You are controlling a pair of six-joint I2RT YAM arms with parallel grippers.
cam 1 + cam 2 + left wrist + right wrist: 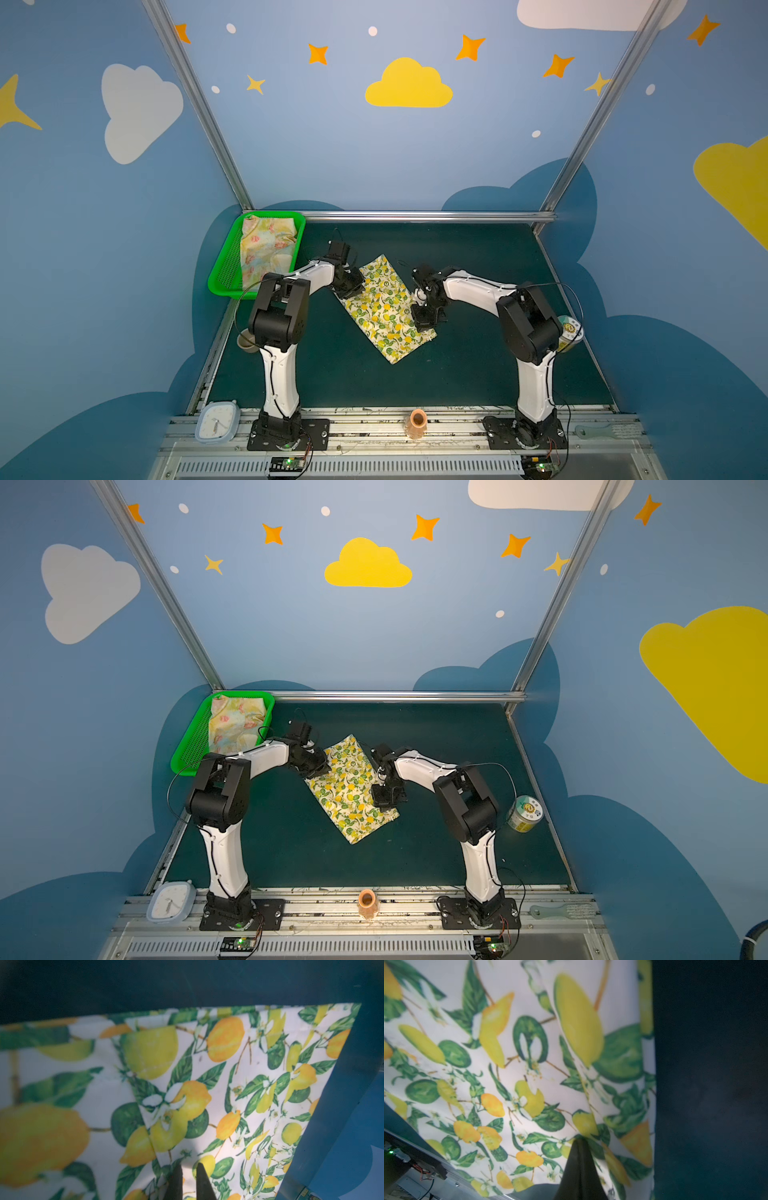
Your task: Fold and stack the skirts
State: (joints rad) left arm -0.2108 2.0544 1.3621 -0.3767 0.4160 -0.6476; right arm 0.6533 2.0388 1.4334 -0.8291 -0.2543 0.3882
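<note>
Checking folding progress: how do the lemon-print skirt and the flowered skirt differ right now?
The lemon-print skirt lies on the dark table; the flowered skirt sits rumpled in the green basket. The right gripper pinches the lemon-print skirt, the left gripper at its opposite edge; the flowered skirt is untouched. The lemon-print skirt shows lemons and leaves; the flowered skirt pink flowers. Both are thin, pale cloth.

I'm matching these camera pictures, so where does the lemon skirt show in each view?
In a top view: lemon skirt at the picture's centre, lying diagonally.
In a top view: the skirt sits slightly left of centre.
Left wrist: fills most of the picture.
Right wrist: covers about two thirds of the picture.
Shared landmark: the dark green mat bordering it.
</note>
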